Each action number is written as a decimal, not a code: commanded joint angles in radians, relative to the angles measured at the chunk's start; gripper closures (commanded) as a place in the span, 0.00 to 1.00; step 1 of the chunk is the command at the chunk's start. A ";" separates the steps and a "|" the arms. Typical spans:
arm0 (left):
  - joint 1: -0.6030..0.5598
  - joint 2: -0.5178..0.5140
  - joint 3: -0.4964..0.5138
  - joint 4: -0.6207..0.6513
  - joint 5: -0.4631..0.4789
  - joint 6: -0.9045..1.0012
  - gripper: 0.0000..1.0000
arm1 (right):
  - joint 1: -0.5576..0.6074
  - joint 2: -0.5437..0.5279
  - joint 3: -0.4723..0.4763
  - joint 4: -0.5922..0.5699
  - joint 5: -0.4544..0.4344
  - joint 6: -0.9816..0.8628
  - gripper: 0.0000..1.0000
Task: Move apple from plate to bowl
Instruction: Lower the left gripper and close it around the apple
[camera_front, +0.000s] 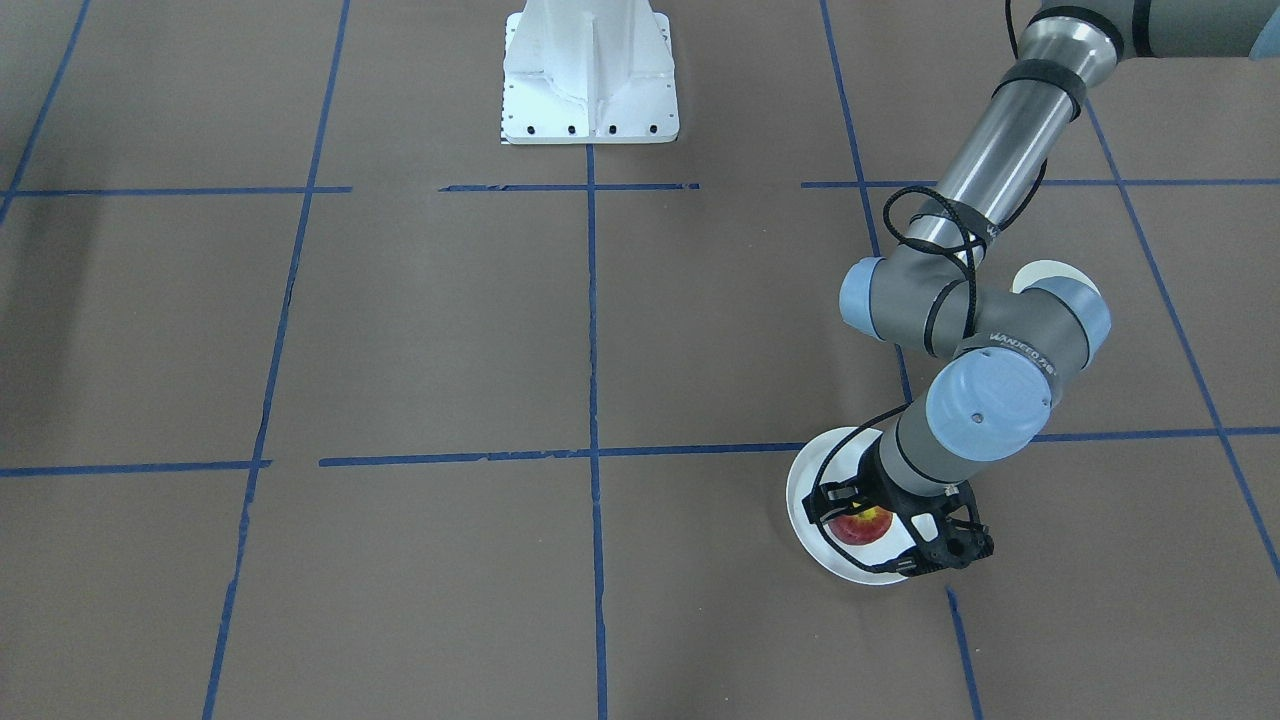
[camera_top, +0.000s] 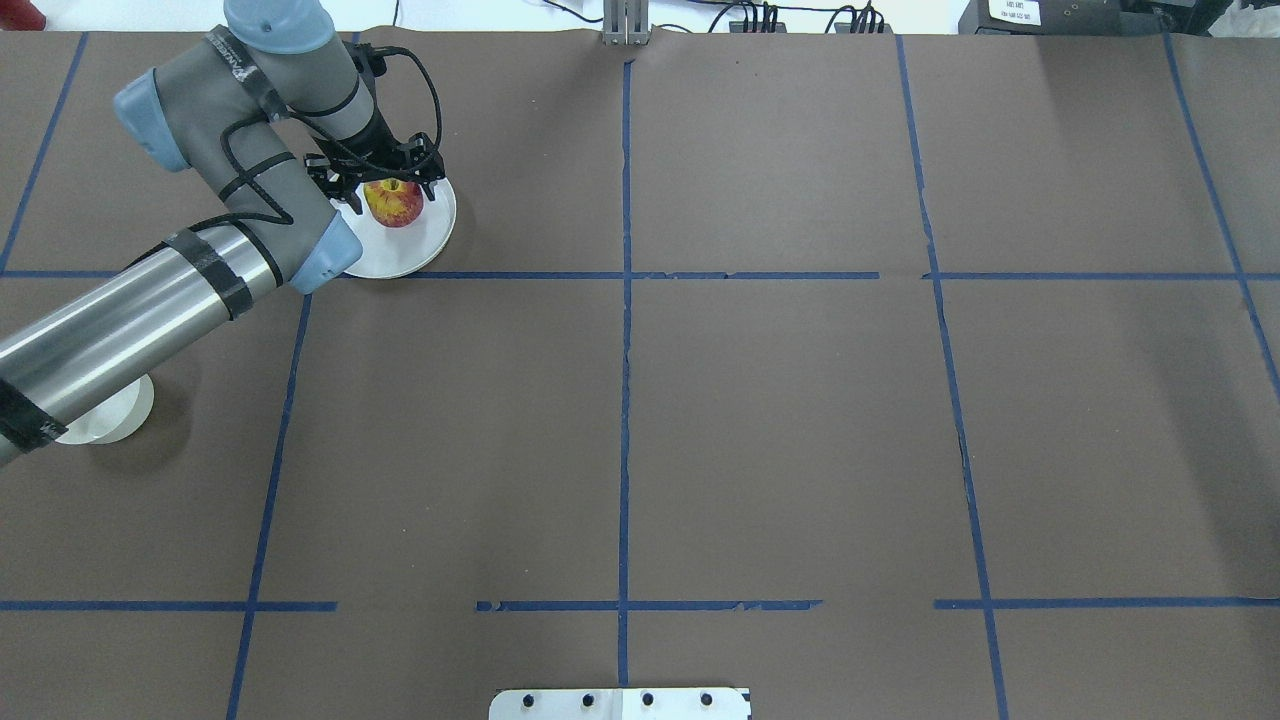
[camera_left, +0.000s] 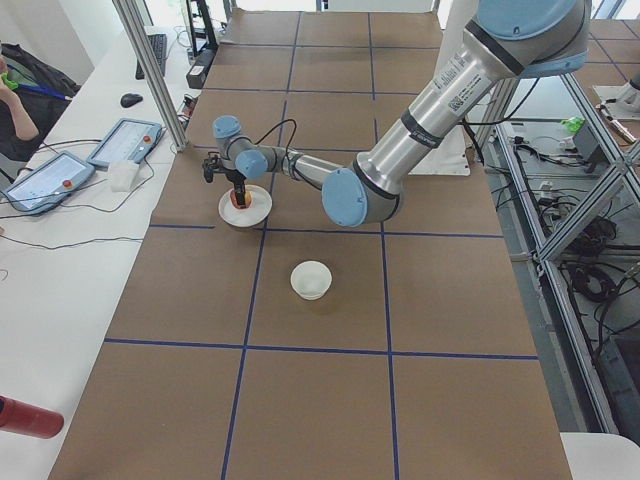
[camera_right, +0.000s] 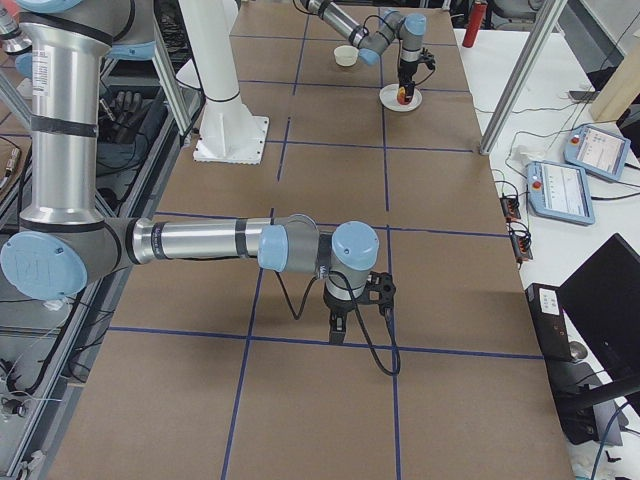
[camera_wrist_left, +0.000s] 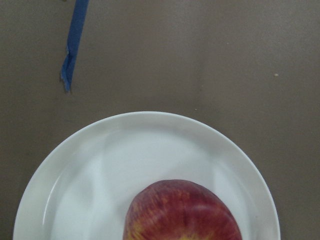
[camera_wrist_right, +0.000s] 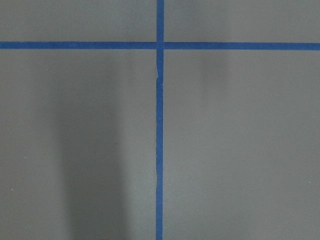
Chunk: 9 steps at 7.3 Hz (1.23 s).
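Red apple (camera_top: 393, 203) sits on the plate (camera_top: 420, 250); my left gripper (camera_top: 385, 192) straddles it, jaws spread wide, not pinching. I judge this the grasp step. Next I close, lift, then carry toward eight o'clock, overhead view, to the bowl (camera_top: 112, 420). The right gripper's (camera_right: 357, 305) jaws are open.

The plate (camera_wrist_left: 100, 165) is glossy, the apple (camera_wrist_left: 182, 212) smooth-skinned, the table cover (camera_top: 780, 430) matt brown paper

One red apple (camera_top: 393, 203), one white plate (camera_top: 405, 256), one cream bowl (camera_left: 311, 280).
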 joint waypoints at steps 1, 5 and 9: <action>0.011 -0.005 0.010 -0.005 0.007 -0.008 0.00 | 0.001 0.000 0.000 0.000 0.000 0.000 0.00; -0.018 -0.004 -0.002 -0.005 0.015 0.011 1.00 | 0.000 0.000 0.000 0.000 0.000 0.000 0.00; -0.107 0.227 -0.492 0.280 0.009 0.166 1.00 | 0.000 0.000 0.000 0.000 0.000 0.000 0.00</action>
